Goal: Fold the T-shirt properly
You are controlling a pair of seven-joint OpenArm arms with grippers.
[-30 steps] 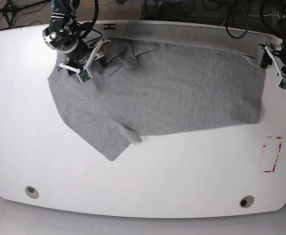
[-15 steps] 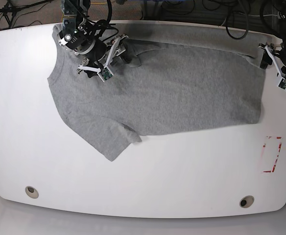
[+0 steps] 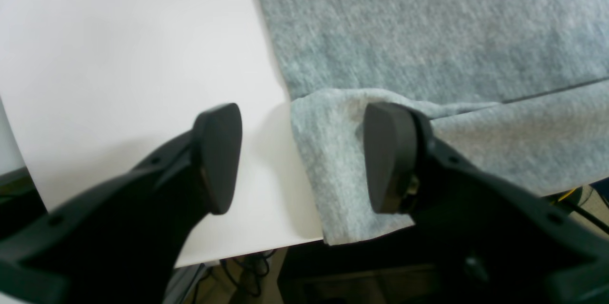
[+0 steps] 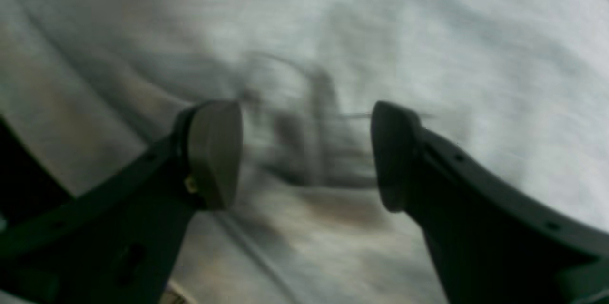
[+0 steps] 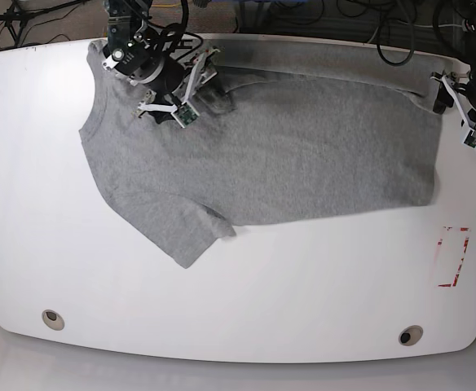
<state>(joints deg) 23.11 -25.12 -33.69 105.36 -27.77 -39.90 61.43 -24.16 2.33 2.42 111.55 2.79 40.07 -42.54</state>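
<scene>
Your grey T-shirt (image 5: 287, 147) lies flat across the table (image 5: 303, 285); right gripper (image 4: 307, 154) over it and left gripper (image 3: 299, 156) at its corner gape, holding nothing

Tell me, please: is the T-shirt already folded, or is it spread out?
Mostly spread: the T-shirt lies flat across the table, one sleeve out; only its far edge is turned over.

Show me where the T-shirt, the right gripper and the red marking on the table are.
T-shirt (image 5: 303, 155): base view, middle of the body.
right gripper (image 4: 307, 156): right wrist view, midway between the fingertips.
red marking (image 5: 454, 257): base view, its outline.
</scene>
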